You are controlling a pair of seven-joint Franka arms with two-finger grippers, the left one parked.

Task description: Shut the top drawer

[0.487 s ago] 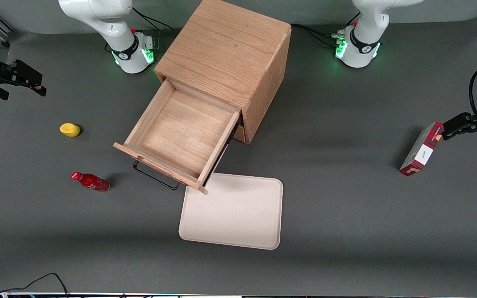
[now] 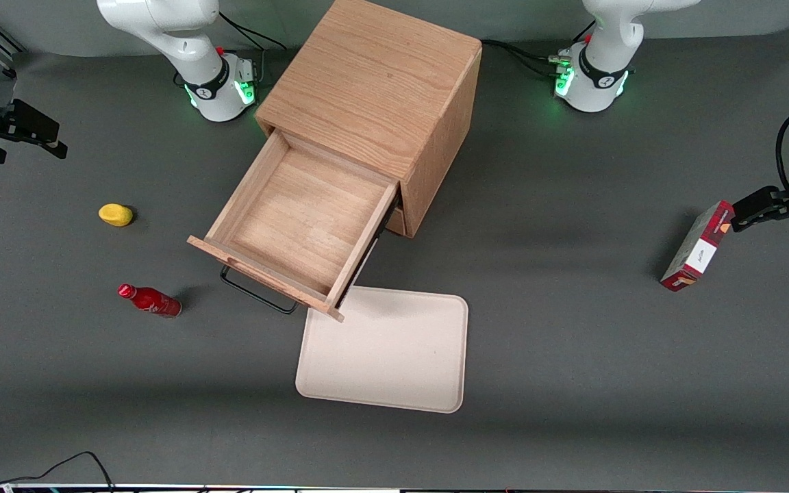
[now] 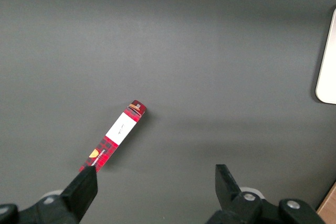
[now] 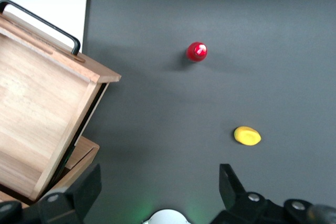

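The top drawer [image 2: 296, 222] stood pulled fully out of the cabinet [image 2: 374, 103], empty, its front panel and black handle [image 2: 257, 293] facing the front camera, just above the tray [image 2: 384, 352]. Its sliding axis ran from the handle back into the cabinet. The gripper [image 2: 21, 130] hung well off toward the working arm's end of the table, fingers [image 4: 231, 182] apart, holding nothing. It would likely need to reach the panel and push along that axis.

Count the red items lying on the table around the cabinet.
2: a red bottle toward the working arm's end, nearer the front camera than the open gripper; a red box toward the parked arm's end.
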